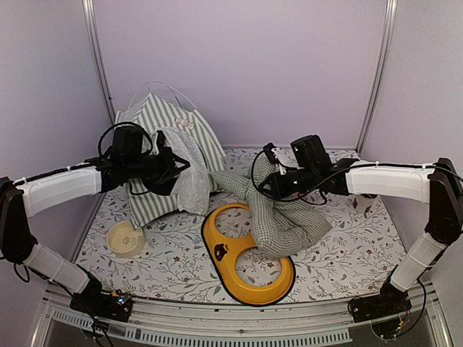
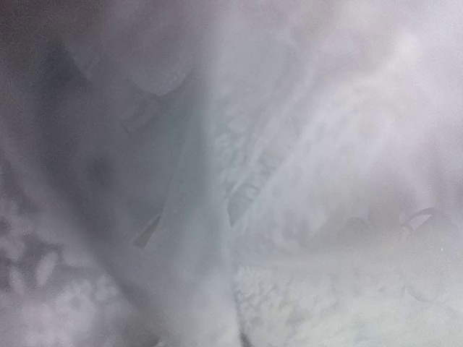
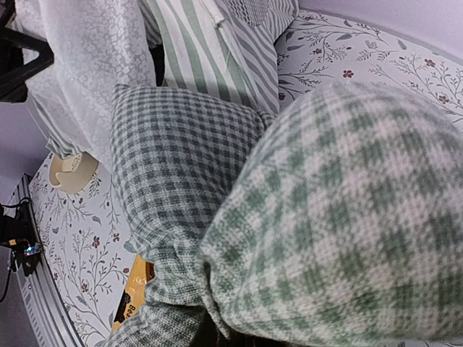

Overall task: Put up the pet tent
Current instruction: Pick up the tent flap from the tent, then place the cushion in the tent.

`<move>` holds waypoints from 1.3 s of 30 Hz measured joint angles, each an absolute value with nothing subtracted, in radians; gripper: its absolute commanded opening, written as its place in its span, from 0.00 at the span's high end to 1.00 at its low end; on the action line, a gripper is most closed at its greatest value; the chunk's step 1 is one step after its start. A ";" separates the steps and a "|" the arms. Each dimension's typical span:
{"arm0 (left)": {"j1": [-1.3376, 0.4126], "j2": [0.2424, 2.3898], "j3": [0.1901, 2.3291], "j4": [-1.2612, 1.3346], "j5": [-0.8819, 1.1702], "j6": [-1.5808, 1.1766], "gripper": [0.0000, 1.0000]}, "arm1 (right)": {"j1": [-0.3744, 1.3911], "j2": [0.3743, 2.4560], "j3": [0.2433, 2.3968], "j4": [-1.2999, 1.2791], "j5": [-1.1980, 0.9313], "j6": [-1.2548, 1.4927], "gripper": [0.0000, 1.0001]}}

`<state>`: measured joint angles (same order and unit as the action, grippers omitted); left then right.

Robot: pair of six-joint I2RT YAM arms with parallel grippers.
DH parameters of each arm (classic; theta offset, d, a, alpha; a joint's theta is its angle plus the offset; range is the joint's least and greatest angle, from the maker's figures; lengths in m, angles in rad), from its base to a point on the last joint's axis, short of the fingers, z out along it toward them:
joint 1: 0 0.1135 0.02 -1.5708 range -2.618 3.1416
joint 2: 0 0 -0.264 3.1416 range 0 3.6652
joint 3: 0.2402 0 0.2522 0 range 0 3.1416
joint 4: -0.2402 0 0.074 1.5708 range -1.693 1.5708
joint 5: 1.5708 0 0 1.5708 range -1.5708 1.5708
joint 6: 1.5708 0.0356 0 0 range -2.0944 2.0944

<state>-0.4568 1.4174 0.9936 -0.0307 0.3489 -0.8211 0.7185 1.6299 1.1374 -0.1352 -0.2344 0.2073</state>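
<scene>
- left pincer (image 1: 176, 168): closed, raised off the tabletop (image 1: 347, 246). It looks pinched on the white mesh flap (image 1: 189, 173) of the tent (image 1: 163, 126). Its wrist view is all blurred white fabric, so the grip can't be confirmed there.
- right pincer (image 1: 269, 182): closed on a bunched fold of the checked cushion (image 1: 289, 217), lifted mid-scene. The loose end sags onto the yellow feeder (image 1: 246, 278).
- tent: far left, striped fabric standing upright, thin pole (image 1: 170, 88) looping loose on top. I'd call it already up.
- risks:
  - a hard left pull could tear the mesh or let it slip out
  - the cushion touches the tent's right edge, so moving it may snag the tent or drag it over
  - the trailing cushion could shove the feeder
  - the cream bowl (image 1: 126, 238), just near of the tent, could get knocked
</scene>
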 measured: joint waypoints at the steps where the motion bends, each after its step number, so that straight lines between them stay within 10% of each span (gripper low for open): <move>1: -0.457 1.403 0.984 -0.027 0.371 -0.827 0.97 | 0.716 1.636 1.140 -0.135 -0.234 0.207 1.00; 19: -0.398 1.354 0.868 0.595 0.678 -1.264 1.00 | 0.709 1.701 1.189 -0.144 -0.257 0.157 1.00; 29: -0.439 1.456 0.879 0.960 0.638 -1.543 1.00 | 0.708 1.495 1.071 0.072 -0.613 0.081 1.00; 39: -0.506 1.558 0.917 1.186 0.610 -1.680 1.00 | 0.712 1.742 1.196 0.265 -0.883 0.215 1.00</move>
